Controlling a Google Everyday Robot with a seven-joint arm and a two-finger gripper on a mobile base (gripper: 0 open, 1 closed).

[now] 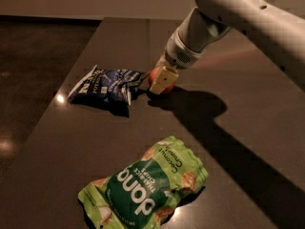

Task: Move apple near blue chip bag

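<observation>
The gripper [161, 80] is low over the table [248, 128], in the half toward the far edge and left of the middle. It is clenched on the apple [153, 75]: a tan finger crosses the front of the fruit, and red shows on either side of it. Whether the apple rests on the surface or hangs just above it, I cannot tell.

The blue bag [106, 85] lies just left of the apple, between it and the table's left edge. The bag's crumpled right end reaches almost to the fruit, and contact cannot be ruled out. By my reading the placing is nearly done and only the release remains.

The risks come from that closeness.
- **Snagging or shoving:** any further push left would likely catch the foil on a finger or slide the light bag toward the left edge.
- **Rolling:** the apple is round, so if it is let go above the surface, or nudged as the fingers part, it could roll toward the far edge or the open right side.
- **Dragging on the way up:** a sideways lift-off could pull the bag's corner along with it.

The green bag [145, 187] sits by the near edge, well apart and out of the way.
</observation>
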